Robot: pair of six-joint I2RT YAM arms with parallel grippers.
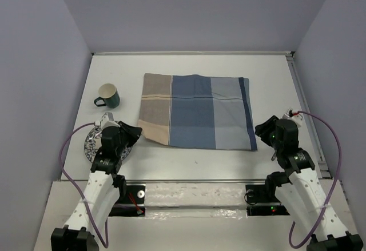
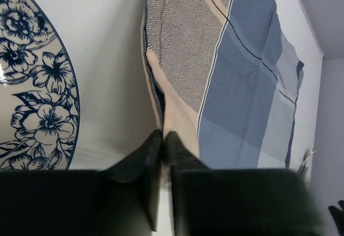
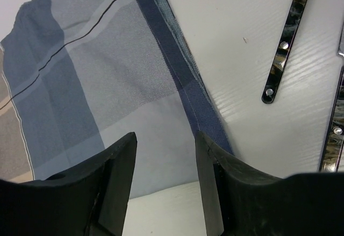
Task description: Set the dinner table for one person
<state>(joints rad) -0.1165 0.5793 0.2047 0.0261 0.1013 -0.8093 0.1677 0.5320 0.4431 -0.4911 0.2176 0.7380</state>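
Dinner table, long axis left-right

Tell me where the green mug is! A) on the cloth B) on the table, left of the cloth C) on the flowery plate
B: the mug stands on the bare table, left of the cloth and apart from it.
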